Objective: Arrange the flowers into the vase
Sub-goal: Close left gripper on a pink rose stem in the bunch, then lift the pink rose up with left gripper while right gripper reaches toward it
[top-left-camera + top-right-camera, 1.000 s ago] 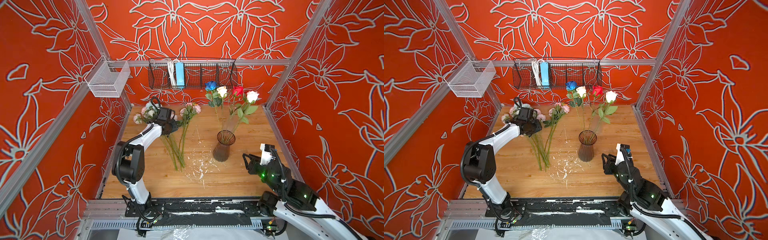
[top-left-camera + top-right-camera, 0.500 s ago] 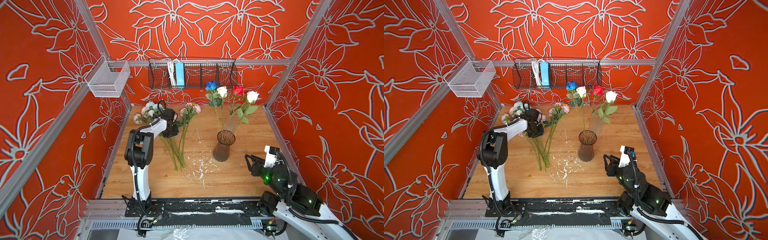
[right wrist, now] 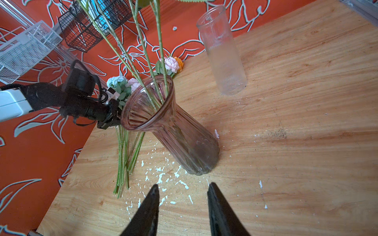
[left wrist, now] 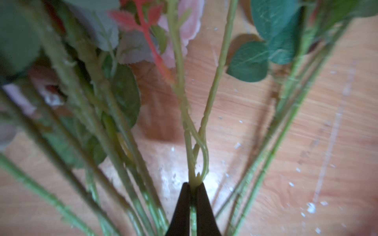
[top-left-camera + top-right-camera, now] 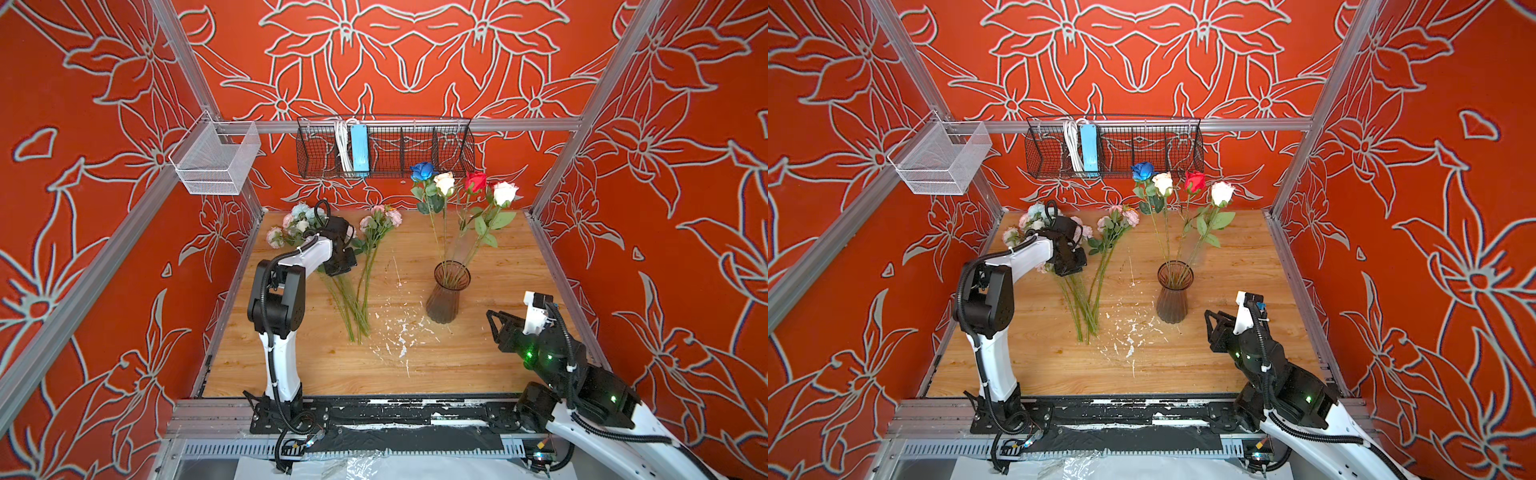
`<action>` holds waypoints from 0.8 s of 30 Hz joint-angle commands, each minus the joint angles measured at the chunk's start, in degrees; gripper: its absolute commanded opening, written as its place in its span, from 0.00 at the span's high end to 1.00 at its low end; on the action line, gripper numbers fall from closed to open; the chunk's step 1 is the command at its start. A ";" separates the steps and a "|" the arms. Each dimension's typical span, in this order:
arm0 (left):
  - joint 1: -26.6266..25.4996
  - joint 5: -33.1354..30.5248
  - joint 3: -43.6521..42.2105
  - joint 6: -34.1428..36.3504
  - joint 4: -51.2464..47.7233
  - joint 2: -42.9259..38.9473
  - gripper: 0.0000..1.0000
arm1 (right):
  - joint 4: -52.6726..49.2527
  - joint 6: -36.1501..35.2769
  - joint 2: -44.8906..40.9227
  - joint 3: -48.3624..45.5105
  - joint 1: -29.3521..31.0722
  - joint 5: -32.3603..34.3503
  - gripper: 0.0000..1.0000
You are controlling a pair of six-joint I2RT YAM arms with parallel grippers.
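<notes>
A dark ribbed glass vase [image 5: 448, 297] [image 5: 1174, 297] [image 3: 173, 126] stands right of the table's middle. It holds blue, cream, red and white roses [image 5: 444, 183] [image 5: 1163, 183] on long stems. More flowers [image 5: 380, 218] [image 5: 1119, 216] with pink and pale blooms lie flat on the left, stems pointing forward. My left gripper [image 5: 340, 259] [image 5: 1069, 259] [image 4: 193, 185] is low over that bunch and shut on one green stem [image 4: 187, 143]. My right gripper [image 5: 492, 322] [image 5: 1210, 322] [image 3: 183, 188] hangs open and empty, front right of the vase.
A clear ribbed glass cylinder [image 3: 223, 51] stands behind the vase. A black wire basket [image 5: 384, 145] and a white mesh basket [image 5: 216, 160] hang on the walls. White flecks [image 5: 399, 332] dot the wooden table [image 5: 478, 374] in front of the vase.
My left gripper has closed on a stem in the lying bunch, and that arm's elbow swung inward. My right arm has stayed almost still.
</notes>
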 commanded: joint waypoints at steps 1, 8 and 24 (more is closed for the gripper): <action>0.34 4.17 -2.43 -1.78 5.20 -8.63 1.00 | -0.02 0.42 0.31 0.98 0.32 1.14 0.59; 0.34 11.98 -12.42 -5.58 20.22 -18.74 1.00 | 0.79 0.37 2.11 1.59 0.28 0.40 0.59; -5.59 15.67 -29.45 -11.91 42.15 -44.34 1.00 | 0.73 -5.18 4.85 7.73 0.34 -2.55 0.59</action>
